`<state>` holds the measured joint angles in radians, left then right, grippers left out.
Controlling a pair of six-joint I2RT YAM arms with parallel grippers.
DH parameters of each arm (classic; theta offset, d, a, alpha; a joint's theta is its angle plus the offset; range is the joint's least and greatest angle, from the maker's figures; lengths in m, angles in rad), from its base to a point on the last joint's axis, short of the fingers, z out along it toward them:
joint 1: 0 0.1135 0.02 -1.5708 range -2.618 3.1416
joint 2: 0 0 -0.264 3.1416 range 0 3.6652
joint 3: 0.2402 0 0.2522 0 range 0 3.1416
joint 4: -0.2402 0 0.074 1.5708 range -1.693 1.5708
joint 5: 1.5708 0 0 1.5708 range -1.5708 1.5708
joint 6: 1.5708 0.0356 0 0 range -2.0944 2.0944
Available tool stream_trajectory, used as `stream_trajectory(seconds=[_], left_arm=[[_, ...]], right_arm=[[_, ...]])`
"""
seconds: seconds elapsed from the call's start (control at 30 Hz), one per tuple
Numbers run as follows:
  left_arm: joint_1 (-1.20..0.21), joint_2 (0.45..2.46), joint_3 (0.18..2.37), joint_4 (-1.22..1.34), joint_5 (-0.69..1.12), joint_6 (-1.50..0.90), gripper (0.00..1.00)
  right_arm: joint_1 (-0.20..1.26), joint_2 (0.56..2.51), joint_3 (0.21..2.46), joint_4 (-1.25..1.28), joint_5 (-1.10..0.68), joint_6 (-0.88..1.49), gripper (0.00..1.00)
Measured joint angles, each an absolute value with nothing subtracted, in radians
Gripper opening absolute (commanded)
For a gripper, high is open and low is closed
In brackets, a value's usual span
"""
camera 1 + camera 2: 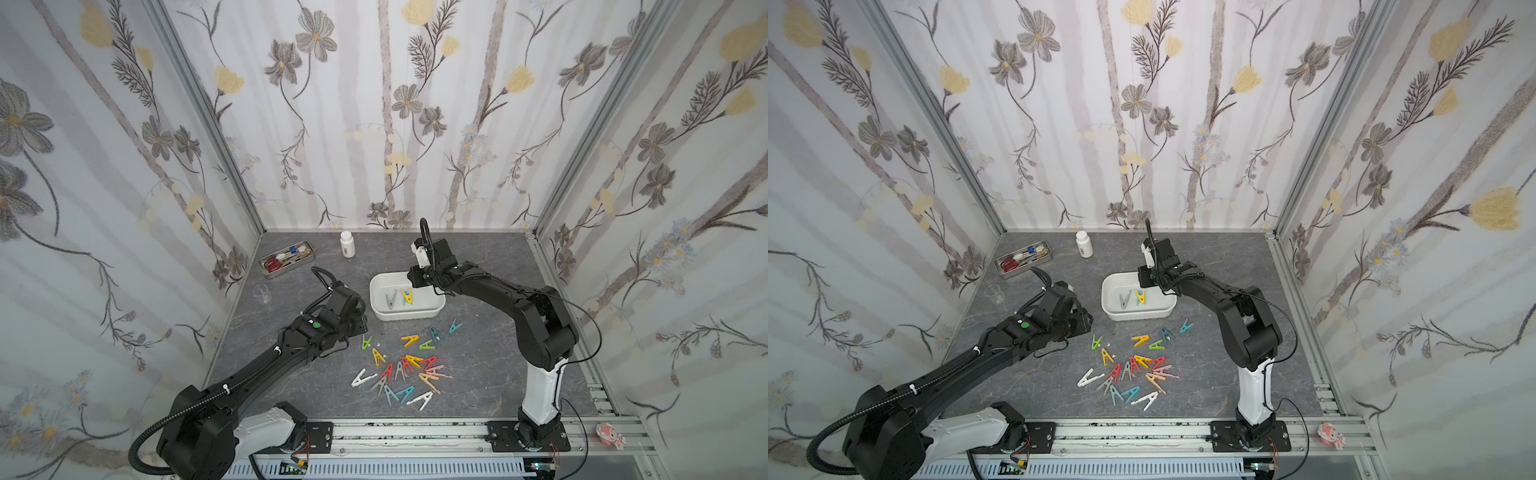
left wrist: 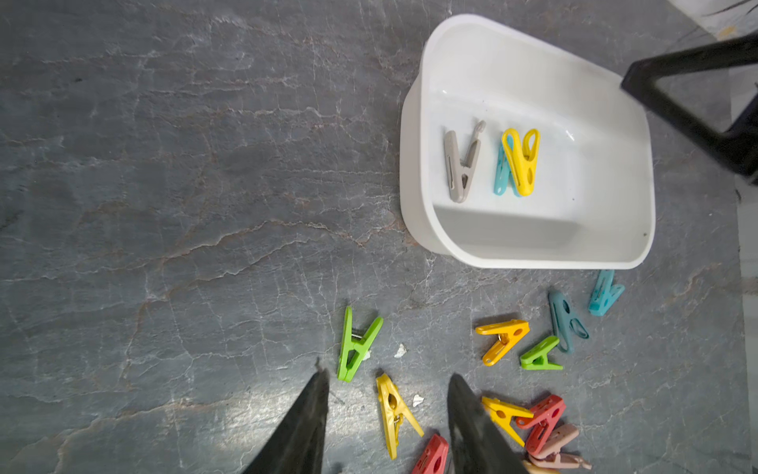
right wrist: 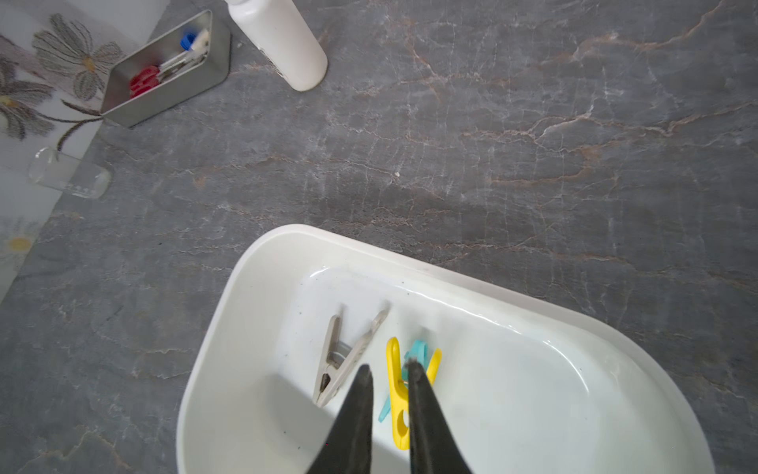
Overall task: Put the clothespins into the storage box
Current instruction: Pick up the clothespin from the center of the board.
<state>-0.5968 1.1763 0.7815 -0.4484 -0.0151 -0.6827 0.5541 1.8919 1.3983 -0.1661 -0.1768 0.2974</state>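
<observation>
White storage box (image 2: 411, 184) holds 3 clothespins (image 2: 520, 164): grey, teal, yellow. Your right claw (image 3: 389, 364) hangs over it, slightly parted, empty. Your left claw (image 2: 388, 373) stands released above the surface (image 2: 164, 205).

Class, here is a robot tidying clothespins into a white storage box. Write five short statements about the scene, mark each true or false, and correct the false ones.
1. Most clothespins lie on the table, outside the storage box. True.
2. Three lie inside it: a grey clothespin, a yellow clothespin and a teal clothespin. True.
3. The left gripper is shut on a clothespin. False: its jaws stand open, holding nothing.
4. The right gripper hangs over the storage box. True.
5. The white bottle lies on its side. False: it stands upright.
</observation>
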Motion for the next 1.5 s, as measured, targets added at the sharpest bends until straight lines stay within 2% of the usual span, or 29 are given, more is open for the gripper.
stream_trajectory(seconds=[0.23, 0.53, 0.73, 1.5], left_arm=[[-0.619, 1.183, 0.763, -0.517, 0.025, -0.677, 0.46], [-0.746, 1.203, 0.670, -0.564, 0.057, -0.725, 0.45], [-0.807, 1.258, 0.665, -0.574, 0.046, -0.745, 0.44], [-0.830, 1.348, 0.635, -0.548, 0.007, -0.737, 0.32]], right_arm=[[0.564, 1.745, 1.211, -0.122, -0.186, 0.309, 0.26], [0.611, 1.571, 1.018, -0.046, -0.218, 0.363, 0.27], [0.615, 1.573, 1.007, -0.004, -0.215, 0.378, 0.27], [0.627, 1.585, 1.013, 0.025, -0.260, 0.411, 0.26]])
